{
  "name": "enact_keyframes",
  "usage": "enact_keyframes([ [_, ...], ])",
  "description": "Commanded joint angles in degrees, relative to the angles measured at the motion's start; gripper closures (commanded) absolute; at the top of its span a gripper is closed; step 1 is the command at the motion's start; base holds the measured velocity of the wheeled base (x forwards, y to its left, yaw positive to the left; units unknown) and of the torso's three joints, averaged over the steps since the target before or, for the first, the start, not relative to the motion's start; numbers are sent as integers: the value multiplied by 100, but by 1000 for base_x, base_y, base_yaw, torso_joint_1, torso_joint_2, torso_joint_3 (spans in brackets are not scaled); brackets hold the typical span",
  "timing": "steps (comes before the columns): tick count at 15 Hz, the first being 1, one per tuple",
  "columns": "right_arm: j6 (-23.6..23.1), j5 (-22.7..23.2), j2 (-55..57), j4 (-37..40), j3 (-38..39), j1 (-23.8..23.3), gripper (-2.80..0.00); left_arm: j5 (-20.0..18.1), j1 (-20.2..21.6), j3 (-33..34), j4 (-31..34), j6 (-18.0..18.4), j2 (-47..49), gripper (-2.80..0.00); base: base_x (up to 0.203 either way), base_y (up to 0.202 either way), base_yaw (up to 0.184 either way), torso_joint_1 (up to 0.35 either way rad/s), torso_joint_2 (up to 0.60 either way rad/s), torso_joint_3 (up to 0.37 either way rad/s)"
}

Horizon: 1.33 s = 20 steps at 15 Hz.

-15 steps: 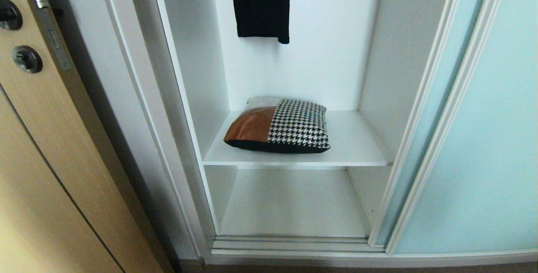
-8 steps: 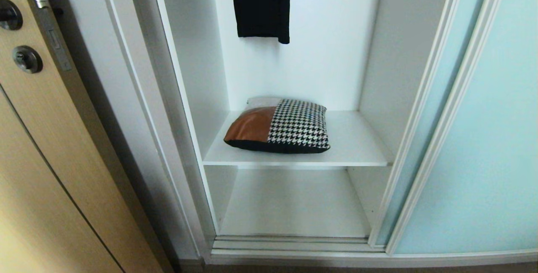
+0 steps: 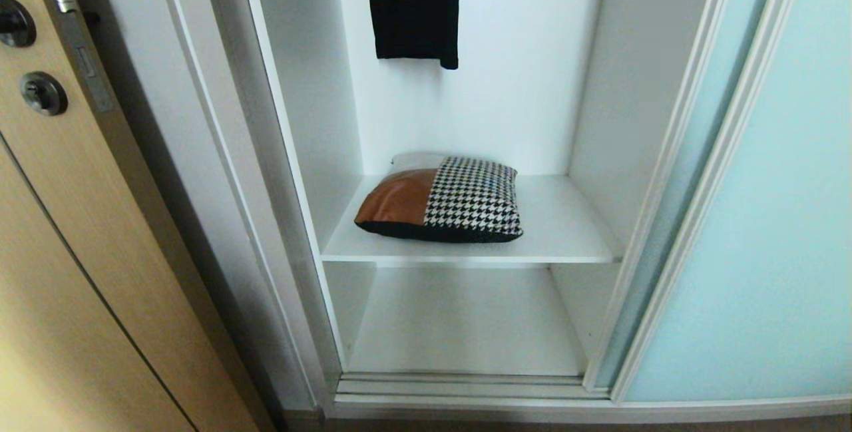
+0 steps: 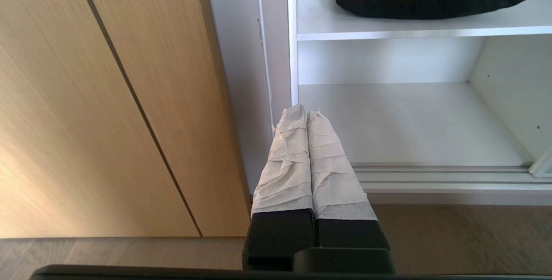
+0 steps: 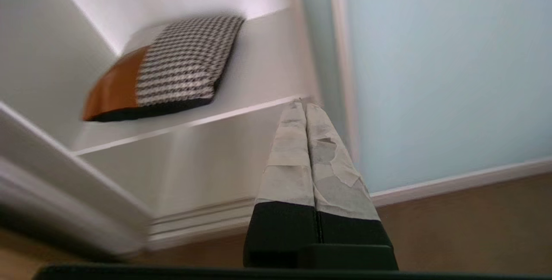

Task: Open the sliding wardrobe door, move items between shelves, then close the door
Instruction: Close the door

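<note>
Resting on upper shelf (image 3: 566,219): one cushion (image 3: 442,200) (two shelves); both pincers (image 4: 306,114) (image 5: 305,105) closed, empty.

A black garment (image 3: 414,9) hangs at the top — left stands a tan wood-grain door (image 3: 73,245) with dark round hardware (image 3: 42,93)

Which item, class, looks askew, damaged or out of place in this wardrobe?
Nothing is seriously wrong. The cushion lies slightly skewed, left of centre on the upper shelf. The white wrapping on the right gripper is torn and peeling in patches.
</note>
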Motion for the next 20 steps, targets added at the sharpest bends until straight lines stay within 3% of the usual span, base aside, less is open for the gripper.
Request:
enact_keyframes([
  [1, 52, 1479, 554, 35, -211, -1015, 0, -1, 1, 0, 1, -1, 9, 0, 0, 0, 0, 0, 0, 0],
  [3, 69, 3034, 919, 47, -350, -1982, 0, -1, 1, 0, 1, 6, 9, 0, 0, 0, 0, 0, 0, 0],
  [4, 75, 3558, 1230, 25, -423, -2301, 0, -1, 1, 0, 1, 7, 9, 0, 0, 0, 0, 0, 0, 0],
  [6, 83, 3964, 1796, -153, -528, -2481, 0, -1, 1, 0, 1, -1, 9, 0, 0, 0, 0, 0, 0, 0],
  [12, 74, 4094, 2943, -630, -696, -2577, 0, -1, 1, 0, 1, -1, 9, 0, 0, 0, 0, 0, 0, 0],
  [20, 123, 4089, 3591, -1050, -998, -2855, 0, -1, 1, 0, 1, 2, 9, 0, 0, 0, 0, 0, 0, 0],
])
